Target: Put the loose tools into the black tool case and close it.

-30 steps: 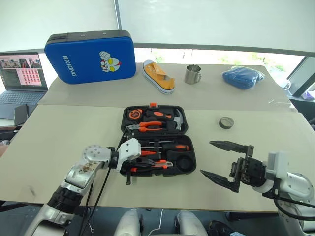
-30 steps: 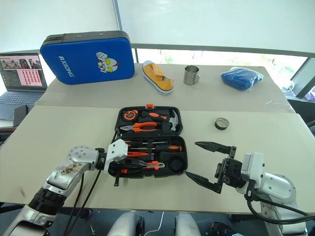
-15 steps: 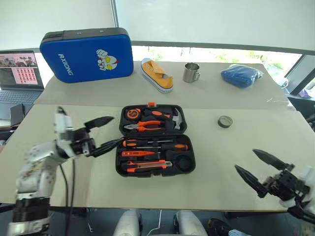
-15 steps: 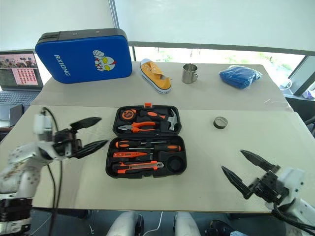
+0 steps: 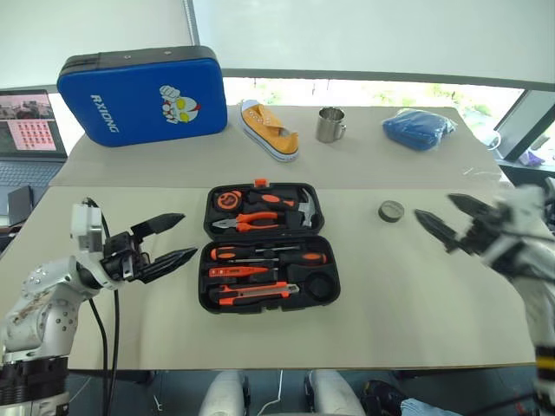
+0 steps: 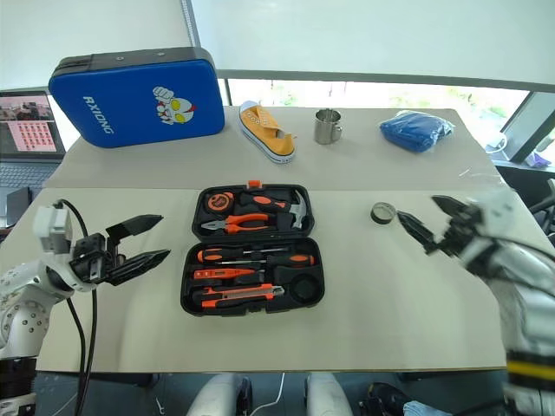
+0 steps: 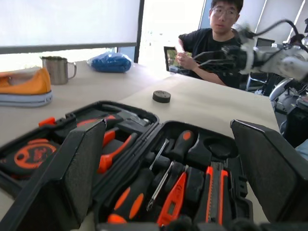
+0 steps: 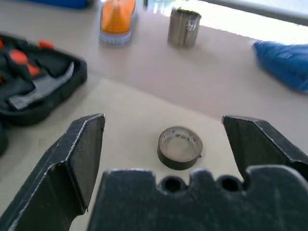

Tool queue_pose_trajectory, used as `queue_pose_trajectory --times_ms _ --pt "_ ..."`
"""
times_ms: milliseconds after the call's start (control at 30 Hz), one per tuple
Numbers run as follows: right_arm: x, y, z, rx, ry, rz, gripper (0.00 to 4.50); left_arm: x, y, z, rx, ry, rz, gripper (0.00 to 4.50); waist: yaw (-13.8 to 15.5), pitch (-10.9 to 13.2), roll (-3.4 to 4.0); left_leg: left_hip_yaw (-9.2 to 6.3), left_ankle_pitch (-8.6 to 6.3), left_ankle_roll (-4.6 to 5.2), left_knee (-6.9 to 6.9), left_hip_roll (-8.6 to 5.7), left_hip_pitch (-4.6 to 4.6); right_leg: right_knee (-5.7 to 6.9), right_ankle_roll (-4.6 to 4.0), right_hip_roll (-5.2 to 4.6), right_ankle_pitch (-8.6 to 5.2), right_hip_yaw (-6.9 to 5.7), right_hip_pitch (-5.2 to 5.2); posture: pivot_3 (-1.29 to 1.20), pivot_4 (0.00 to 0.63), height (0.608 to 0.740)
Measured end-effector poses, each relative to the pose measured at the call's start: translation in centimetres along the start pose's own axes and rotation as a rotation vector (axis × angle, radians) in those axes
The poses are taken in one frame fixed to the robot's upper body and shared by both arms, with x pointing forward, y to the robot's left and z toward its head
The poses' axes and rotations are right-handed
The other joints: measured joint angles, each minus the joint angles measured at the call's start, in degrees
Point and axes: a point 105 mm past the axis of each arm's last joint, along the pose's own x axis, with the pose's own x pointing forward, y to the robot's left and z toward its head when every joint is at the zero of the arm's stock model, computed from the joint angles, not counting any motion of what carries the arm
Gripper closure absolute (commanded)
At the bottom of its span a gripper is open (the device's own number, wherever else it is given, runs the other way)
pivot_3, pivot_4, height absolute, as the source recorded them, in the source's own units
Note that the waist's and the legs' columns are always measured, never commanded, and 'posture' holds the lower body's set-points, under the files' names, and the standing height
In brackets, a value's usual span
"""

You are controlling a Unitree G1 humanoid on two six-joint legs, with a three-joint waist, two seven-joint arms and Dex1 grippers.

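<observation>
The black tool case (image 5: 205, 260) lies open at mid table. Its near half holds two long screwdrivers (image 5: 269, 256), a small orange screwdriver (image 5: 231, 271) and a utility knife (image 5: 257, 293). Pliers, a hammer and a tape measure fill the far half. The dark tape roll (image 5: 391, 211) lies on the table to the right of the case. My right gripper (image 5: 433, 205) hangs open just right of the roll, which sits ahead between its fingers (image 8: 84, 149) in the right wrist view. My left gripper (image 5: 188, 235) is open and empty, left of the case.
At the back stand a blue padded case (image 5: 143, 87), a yellow shoe (image 5: 269, 130), a metal mug (image 5: 328, 126) and a blue cloth (image 5: 419, 130). A laptop (image 5: 30, 121) sits far left. A person (image 7: 211, 29) sits beyond the table's right end.
My left gripper has drawn back left out of the case and opened. My right gripper has swung from the front edge up to the tape roll. The camera shifted slightly.
</observation>
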Motion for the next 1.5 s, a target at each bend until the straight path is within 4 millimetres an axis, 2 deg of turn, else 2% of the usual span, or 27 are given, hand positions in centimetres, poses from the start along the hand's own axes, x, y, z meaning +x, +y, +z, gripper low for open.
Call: queue_pose_trajectory --times_ms 200,333,433,767,833,867,900,967,1067,1133,1200,1333,1400,1500 --pt "4.1 -0.2 -2.1 -0.105 0.273 0.056 0.0 1.2 -0.2 -0.5 -0.004 0.007 -0.031 0.04 0.56 0.0 -0.02 0.04 0.0 0.01 0.15 -0.08 -0.87 -0.04 0.11 -0.1 0.07 -0.09 -0.71 0.0 0.15 0.74" --pt "5.4 -0.6 -3.5 -0.13 0.408 0.06 0.0 1.6 -0.3 -0.4 -0.001 0.001 -0.046 0.04 0.37 0.0 -0.02 0.02 0.01 0.0 0.25 -0.11 -1.18 0.03 0.17 -0.15 0.12 -0.02 -1.04 0.0 0.15 0.74" --pt "5.8 -1.2 -3.4 -0.123 0.44 0.047 0.7 1.7 -0.3 -0.3 0.005 0.001 -0.054 0.0 0.31 0.0 -0.04 -0.01 0.01 0.0 0.25 -0.1 -1.13 0.03 0.17 -0.14 0.12 -0.03 -0.98 0.0 0.15 0.74" --pt "6.5 -1.0 -3.6 -0.1 0.45 0.093 4.08 2.0 -1.7 -0.2 0.085 0.079 -0.178 0.0 0.3 -0.01 -0.05 0.2 0.02 -0.01 0.26 -0.1 -1.03 0.06 0.17 -0.14 0.14 -0.03 -0.91 0.0 0.15 0.74" --pt "6.5 -0.9 -3.5 -0.104 0.441 0.111 4.43 2.0 -1.8 -0.3 0.082 0.084 -0.188 0.0 0.22 -0.01 -0.05 0.2 0.02 -0.01 0.26 -0.1 -1.05 0.08 0.17 -0.13 0.14 -0.03 -0.95 0.0 0.15 0.74" --pt "6.5 -0.7 -3.4 -0.106 0.429 0.125 4.43 2.1 -1.9 -0.4 0.081 0.084 -0.191 0.0 0.19 -0.01 -0.05 0.2 0.02 -0.01 0.25 -0.09 -1.05 0.08 0.16 -0.13 0.14 -0.03 -0.96 0.0 0.15 0.74" --pt "6.4 -0.3 -3.1 -0.126 0.399 0.172 4.43 2.0 -2.0 -0.4 0.087 0.086 -0.199 0.0 0.18 -0.01 -0.05 0.2 0.02 -0.01 0.24 -0.09 -1.09 0.07 0.17 -0.13 0.14 -0.03 -1.0 0.0 0.15 0.74" --pt "5.6 1.9 -1.1 -0.209 0.29 0.346 4.43 1.8 -2.6 -0.7 0.097 0.1 -0.229 0.0 0.25 0.08 0.1 0.12 0.01 0.0 0.25 -0.07 -1.17 0.09 0.17 -0.12 0.14 -0.03 -1.07 0.0 0.15 0.74" --pt "3.7 6.6 3.4 -0.271 0.16 0.602 4.43 1.2 -3.3 -1.1 0.122 0.124 -0.275 0.0 -0.06 0.16 0.24 -0.15 0.0 0.02 0.24 0.06 -1.17 0.13 0.15 -0.03 0.16 -0.01 -1.13 0.0 0.15 0.74" --pt "1.6 9.9 4.8 -0.304 0.146 0.75 4.43 0.7 -3.6 -1.3 0.147 0.142 -0.305 0.0 0.24 0.16 0.24 -0.27 -0.01 0.03 0.24 0.07 -1.13 0.13 0.13 -0.03 0.16 -0.13 -1.06 0.0 0.15 0.74" --pt "0.0 12.8 4.4 -0.295 0.172 0.865 4.43 0.1 -3.7 -1.8 0.148 0.165 -0.31 0.0 0.41 0.16 0.22 -0.29 -0.01 0.03 0.25 0.04 -1.12 0.07 0.13 -0.06 0.16 -0.15 -1.0 0.0 0.15 0.74" --pt "-1.8 18.7 0.6 -0.239 0.297 1.01 4.43 -0.6 -3.7 -2.4 0.141 0.186 -0.284 0.0 0.77 0.17 0.14 -0.31 -0.01 0.03 0.4 -0.05 -1.2 0.07 0.14 -0.14 0.16 -0.15 -0.99 0.0 0.15 0.74" --pt "-1.9 19.2 0.1 -0.234 0.321 1.0 4.43 -0.9 -3.8 -2.6 0.134 0.189 -0.271 0.0 0.58 0.17 0.14 -0.29 0.0 0.03 0.46 -0.06 -1.19 0.09 0.17 -0.13 0.17 -0.12 -0.99 0.0 0.15 0.74" --pt "-1.4 18.7 0.3 -0.245 0.335 0.938 4.43 -1.4 -3.8 -3.0 0.118 0.195 -0.242 0.0 0.46 0.17 0.08 -0.31 0.0 0.03 0.46 -0.03 -1.11 0.12 0.16 -0.07 0.18 -0.13 -0.97 0.0 0.15 0.74"
